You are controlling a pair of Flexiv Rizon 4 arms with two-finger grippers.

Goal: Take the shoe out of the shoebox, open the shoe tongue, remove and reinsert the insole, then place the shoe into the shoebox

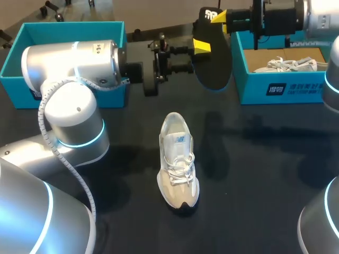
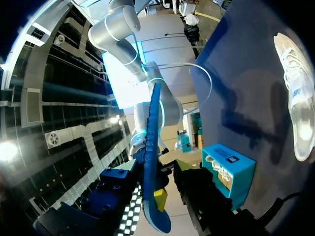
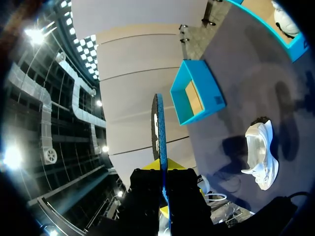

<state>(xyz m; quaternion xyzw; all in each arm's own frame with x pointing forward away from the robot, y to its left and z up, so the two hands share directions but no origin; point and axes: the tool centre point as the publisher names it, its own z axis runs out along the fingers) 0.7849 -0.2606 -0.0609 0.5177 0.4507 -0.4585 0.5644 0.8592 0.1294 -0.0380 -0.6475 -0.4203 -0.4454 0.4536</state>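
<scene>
From the console I saw the pale grey-and-white lace-up sneaker [image 1: 177,166] [image 2: 298,98] [image 3: 261,152] standing upright on its sole in the middle of the dark table [image 1: 254,174], outside both boxes, its dark toe towards the near edge. The flat black oval insole [image 1: 212,63] [image 2: 155,147] [image 3: 160,128], blue along its edge, hung in the air above the far side of the table. The right jaws were clamped on its upper end. The left jaws sat at its side edge, and I could not tell whether they gripped it. An open teal cardboard shoebox [image 1: 265,87] on the right held a second pale sneaker [image 1: 288,64]. Another open teal box [image 1: 16,58] stood on the left, partly behind my left arm [image 1: 74,69].
</scene>
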